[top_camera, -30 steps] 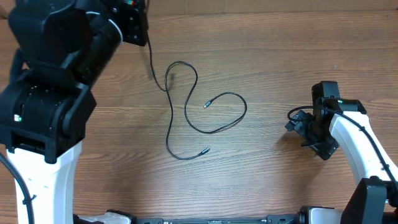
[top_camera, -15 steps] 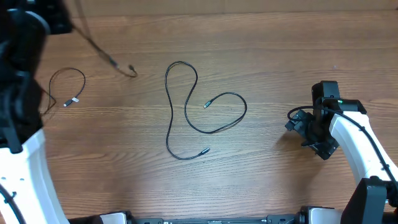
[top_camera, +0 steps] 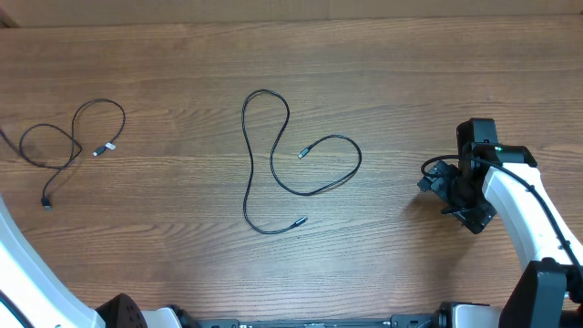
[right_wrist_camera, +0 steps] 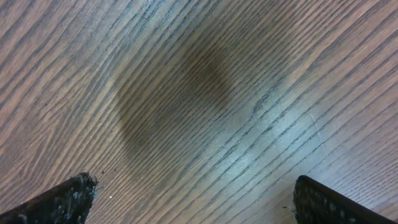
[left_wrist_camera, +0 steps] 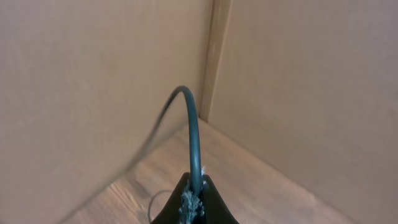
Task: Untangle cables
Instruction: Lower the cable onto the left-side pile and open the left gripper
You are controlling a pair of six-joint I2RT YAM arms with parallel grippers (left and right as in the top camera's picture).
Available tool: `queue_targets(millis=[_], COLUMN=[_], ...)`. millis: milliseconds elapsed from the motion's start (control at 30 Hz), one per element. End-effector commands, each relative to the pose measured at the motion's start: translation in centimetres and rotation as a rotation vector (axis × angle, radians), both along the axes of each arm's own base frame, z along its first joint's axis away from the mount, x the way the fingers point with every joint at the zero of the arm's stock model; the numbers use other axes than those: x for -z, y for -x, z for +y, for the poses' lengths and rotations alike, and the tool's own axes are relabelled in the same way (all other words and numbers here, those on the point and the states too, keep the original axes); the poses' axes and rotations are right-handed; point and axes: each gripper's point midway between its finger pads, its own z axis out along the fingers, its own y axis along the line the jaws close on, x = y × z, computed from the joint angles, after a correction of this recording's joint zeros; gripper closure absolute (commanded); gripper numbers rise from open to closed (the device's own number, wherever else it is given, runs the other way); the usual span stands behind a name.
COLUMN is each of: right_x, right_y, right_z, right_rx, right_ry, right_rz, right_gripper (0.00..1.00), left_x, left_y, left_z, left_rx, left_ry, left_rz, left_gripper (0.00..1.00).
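Two thin black cables lie apart on the wooden table. One cable [top_camera: 75, 138] sits at the far left in loose loops, with a silver plug [top_camera: 107, 148] near its middle, and one strand runs off the left edge. The other cable [top_camera: 273, 169] snakes across the centre, both plug ends free. In the left wrist view, my left gripper [left_wrist_camera: 194, 200] is shut on a black cable [left_wrist_camera: 194, 134] that arches up and away to the left. At the right, my right gripper [top_camera: 448, 191] [right_wrist_camera: 196, 205] stands wide open just above bare wood.
Tan cardboard walls [left_wrist_camera: 298, 81] meet in a corner behind the left gripper. The left arm's white link [top_camera: 23, 273] shows at the bottom left edge. The right arm [top_camera: 515, 196] takes up the right side of the table.
The left arm has swung left, out of the overhead view, carrying a cable away from the centre one. That cable is still held in the left gripper. The right arm has not moved.
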Motion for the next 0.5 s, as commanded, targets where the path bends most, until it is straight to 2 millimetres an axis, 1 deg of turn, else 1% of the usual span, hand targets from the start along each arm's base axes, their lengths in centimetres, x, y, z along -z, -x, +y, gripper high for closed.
queue_targets(millis=[0,33,133,267,333,467], right_x=[-0.2,-0.2,-0.2,-0.2,-0.2,-0.2], right_y=[-0.2,-0.2,-0.1,0.0,0.0,0.0], right_z=[-0.1,-0.1,-0.1,-0.1,-0.1,-0.1], right_rx=[0.000,0.000,0.000,0.000,0.000,0.000], right_ry=[0.003,0.003,0.002,0.002,0.003,0.002], right_rz=[-0.010,-0.009,-0.006,-0.001,-0.001,-0.002], right_gripper=[0.00,0.00,0.00,0.00,0.00,0.00], left_x=[4.1,5.3,10.2,15.8,18.4,22.3], left_y=[-1.6,-2.0,-3.7,-4.9,-5.3,-5.4], left_z=[1.0,1.0,1.2,1.6,1.8,1.9], left_rx=[-0.024,-0.022,0.002,0.003,-0.001,-0.009], left_ry=[0.100,0.129,0.226,0.317,0.356,0.419], left_rz=[0.077,0.102,0.213,0.362,0.431,0.545], left_gripper=[0.96,0.95,0.96,0.96,0.96,0.96])
